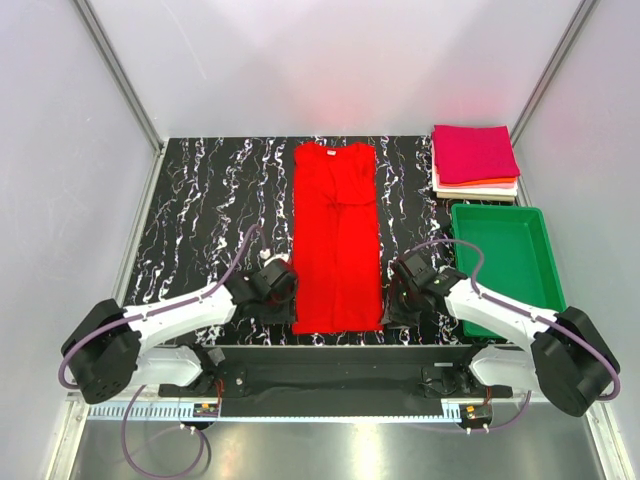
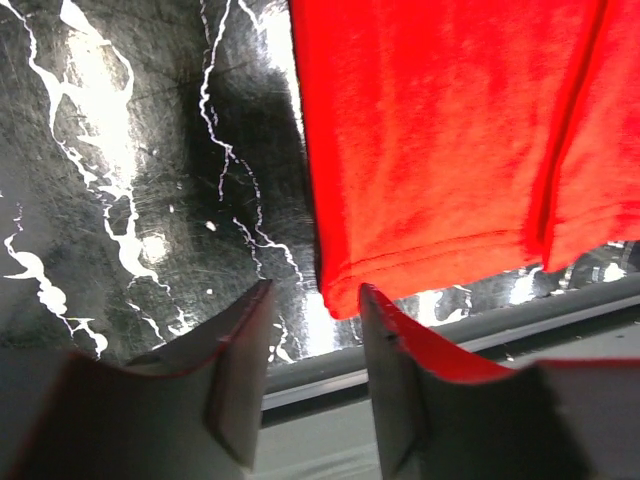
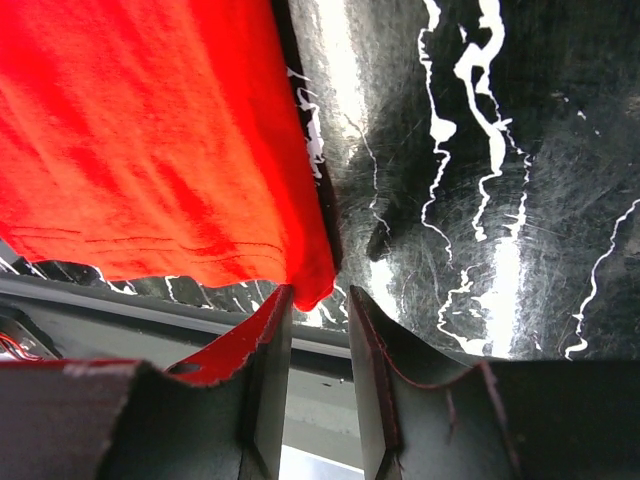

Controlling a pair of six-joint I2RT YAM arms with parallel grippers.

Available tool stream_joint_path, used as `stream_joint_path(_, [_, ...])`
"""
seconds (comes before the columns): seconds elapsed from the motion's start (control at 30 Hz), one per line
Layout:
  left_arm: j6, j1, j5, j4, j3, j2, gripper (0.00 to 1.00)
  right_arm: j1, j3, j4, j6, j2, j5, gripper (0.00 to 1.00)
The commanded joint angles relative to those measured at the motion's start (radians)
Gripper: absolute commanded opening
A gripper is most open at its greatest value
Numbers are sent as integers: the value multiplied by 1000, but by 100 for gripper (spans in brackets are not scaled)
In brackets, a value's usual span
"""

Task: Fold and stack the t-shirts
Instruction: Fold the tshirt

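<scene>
The left gripper (image 2: 315, 292) stands partly open and empty. A hem corner of the red t-shirt (image 2: 450, 130) lies just ahead of its gap, with bare table (image 2: 130, 180) on its left. The right gripper (image 3: 318, 295), jaws also apart and gripping nothing, has the other hem corner at its mouth. Open table lies to its right, and the table's near edge runs under its fingertips.

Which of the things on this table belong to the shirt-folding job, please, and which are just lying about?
Job: red t-shirt, laid out lengthwise in the middle; stack of folded t-shirts, far right corner.
Lying about: green tray, right side.
</scene>
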Motion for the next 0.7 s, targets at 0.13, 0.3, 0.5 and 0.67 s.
stream_joint_path(0.13, [-10, 4, 43, 63, -16, -52, 48, 12, -31, 64, 24, 20, 10, 35])
stream_joint_path(0.3, [-14, 3, 129, 148, -45, -1, 48, 14, -46, 67, 26, 31, 33, 28])
stream_joint_path(0.5, [-13, 2, 149, 174, -76, 26, 43, 14, -60, 81, 23, 27, 33, 15])
stream_joint_path(0.67, [-14, 2, 144, 177, -88, 25, 8, 14, -73, 86, 18, -9, 31, 0])
